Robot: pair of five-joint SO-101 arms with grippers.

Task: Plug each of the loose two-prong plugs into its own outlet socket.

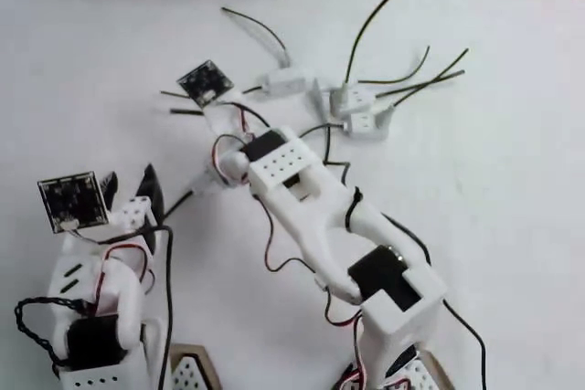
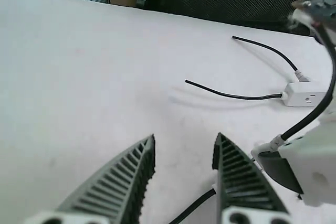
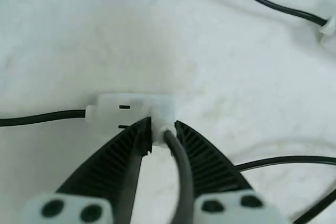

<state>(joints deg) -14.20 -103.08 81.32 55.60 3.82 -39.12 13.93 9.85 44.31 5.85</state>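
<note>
right gripper (image 3: 163, 124) pinches a white plug (image 3: 163, 109), touching an outlet socket (image 3: 118, 115); left gripper (image 2: 185, 139) hangs over the table (image 2: 79, 103), jaws wide apart, empty.

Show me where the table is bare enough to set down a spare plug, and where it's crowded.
Bare: the white table right of the white right arm, below the black cords; also the stretch ahead of the left arm's open black pincer. Crowded: around the white outlet sockets mid-table, where the right pincer holds a white plug.
</note>
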